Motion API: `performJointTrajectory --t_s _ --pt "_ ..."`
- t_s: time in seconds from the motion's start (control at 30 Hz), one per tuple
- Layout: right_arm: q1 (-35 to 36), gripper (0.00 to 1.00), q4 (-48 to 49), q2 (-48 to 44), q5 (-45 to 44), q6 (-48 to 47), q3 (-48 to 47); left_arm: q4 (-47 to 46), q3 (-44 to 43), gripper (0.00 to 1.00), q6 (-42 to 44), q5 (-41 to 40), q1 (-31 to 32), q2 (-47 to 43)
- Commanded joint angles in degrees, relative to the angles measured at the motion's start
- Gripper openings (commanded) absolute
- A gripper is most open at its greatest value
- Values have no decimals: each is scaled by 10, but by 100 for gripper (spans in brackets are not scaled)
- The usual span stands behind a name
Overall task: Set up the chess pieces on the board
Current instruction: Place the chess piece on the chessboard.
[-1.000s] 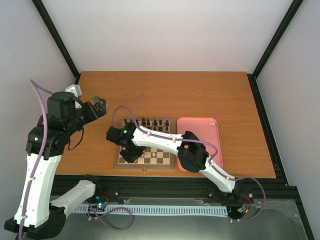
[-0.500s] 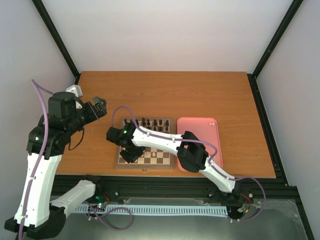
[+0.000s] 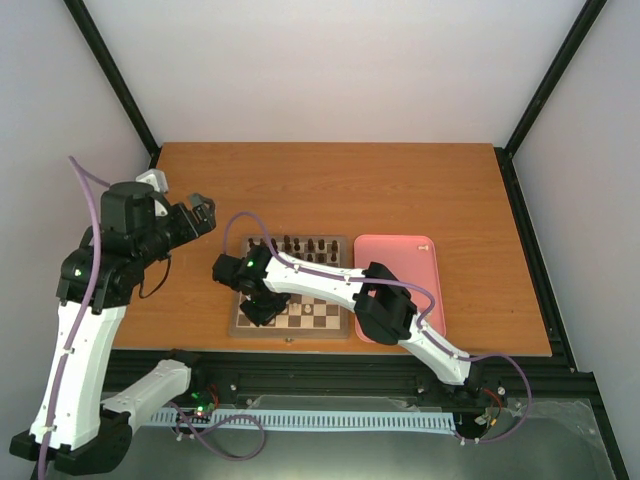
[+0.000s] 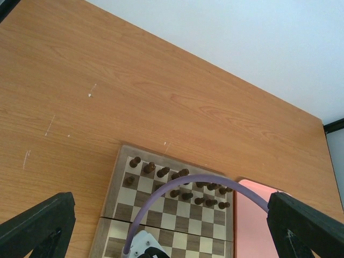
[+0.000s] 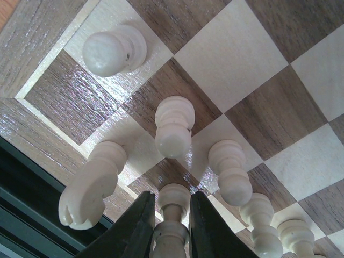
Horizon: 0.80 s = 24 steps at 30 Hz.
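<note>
On the brown-and-cream checked wooden board (image 5: 252, 54), a cream-white chess piece (image 5: 171, 232) is flanked by the right pincer (image 5: 169, 200); contact cannot be told. The left pincer (image 4: 171, 209) is spread wide.

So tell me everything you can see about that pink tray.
The pink tray is a rectangle with rounded corners and a low raised rim, plastic by its look. It lies flat on the table, close beside the right edge of the board; whether they touch is unclear. The right arm passes over its left and near edges. A tiny pale thing sits at its far right corner.
</note>
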<state>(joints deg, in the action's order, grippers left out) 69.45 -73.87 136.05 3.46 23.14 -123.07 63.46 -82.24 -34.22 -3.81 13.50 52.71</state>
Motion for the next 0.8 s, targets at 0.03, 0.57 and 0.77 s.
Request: performJointTrajectory --t_s 0.03,0.57,0.77 --pt "-1 20 0 -3 -6 -3 -6 -6 -4 100 10 8 -4 0" --pt "-1 20 3 1 1 -3 -15 -6 1 100 13 10 -4 0" --pt "-1 20 3 4 7 -5 -17 -5 3 100 13 9 -4 -1"
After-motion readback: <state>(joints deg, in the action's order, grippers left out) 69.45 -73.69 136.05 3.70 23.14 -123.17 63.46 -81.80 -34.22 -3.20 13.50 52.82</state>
